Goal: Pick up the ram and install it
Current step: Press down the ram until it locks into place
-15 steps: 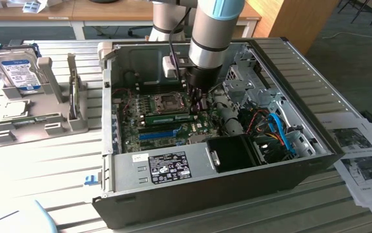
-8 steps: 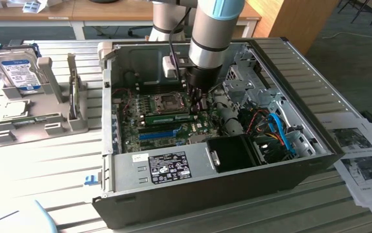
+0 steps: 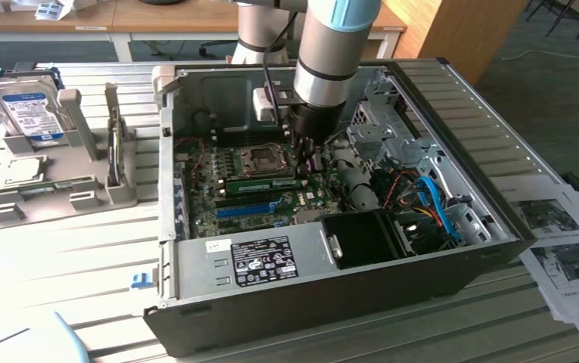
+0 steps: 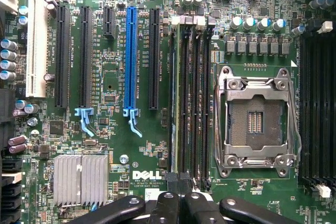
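Ram (image 3: 263,184), a green stick, lies seated edge-on in a slot on the motherboard (image 4: 113,129) beside the empty processor socket (image 4: 256,120), and my gripper (image 3: 303,160) hangs directly above it with fingers drawn together, gripping nothing. In the wrist view the stick's thin top edge (image 4: 174,103) runs along the row of dark memory slots, with the long bright-blue slot (image 4: 130,59) a few slots over and a finned silver heatsink (image 4: 81,179) near the board's maker's mark. The open computer case (image 3: 300,261) lies on its side on a pale slatted table (image 3: 57,257), its cables and a black fan shroud (image 3: 365,236) crowding the end toward the exterior view's right. On the exterior view's left a grey holder (image 3: 53,193) carries a silver hard drive (image 3: 29,113) with a blue-and-white label. Printed sheets (image 3: 561,242) lie at the table's edge on the exterior view's right; desks and dark carpet fill the room behind
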